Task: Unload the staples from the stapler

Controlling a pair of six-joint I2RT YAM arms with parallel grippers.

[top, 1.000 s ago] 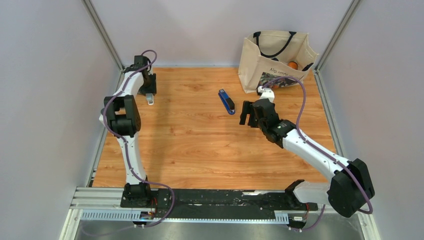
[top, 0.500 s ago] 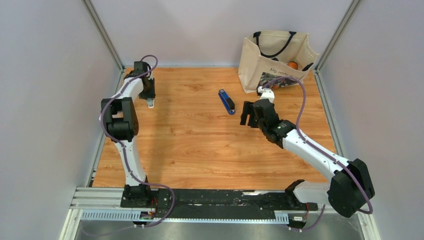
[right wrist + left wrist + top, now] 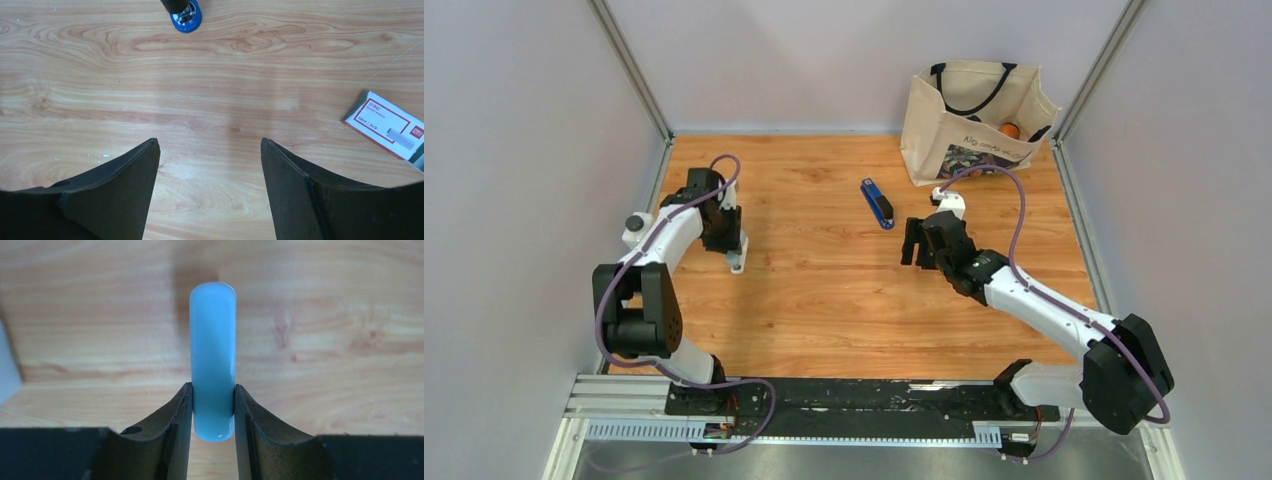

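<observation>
1. Shows the stapler point(image 3: 877, 203) on the tabletop point(image 3: 824, 300), upper centre, long axis slanting upper-left to lower-right.
2. Looks slim: blue body, black top.
3. Finds left hand point(image 3: 212, 392) clamped on a pale blue piece point(image 3: 212, 330); right hand point(image 3: 207, 145) spread apart.

Stapler point(image 3: 183, 12): cut off by the top edge at 12 o'clock of the right wrist view; only a rounded blue end and a bit of black showed.
Staples: too small to tell in any view; the glints in that blue end could not be resolved.
Box point(image 3: 386, 125): clipped by the right edge at 3 o'clock; its small print was unreadable.
Pale blue piece point(image 3: 212, 340): pinched in the left gripper point(image 3: 212, 386); what it was could not be told.
Right gripper point(image 3: 209, 141): its spread fingers were cut off at 6 o'clock.
Tote bag point(image 3: 964, 110): its walls hid most of the contents.
Pale patch point(image 3: 7, 365): blurred, cut off at 9 o'clock of the left wrist view, unidentifiable.
</observation>
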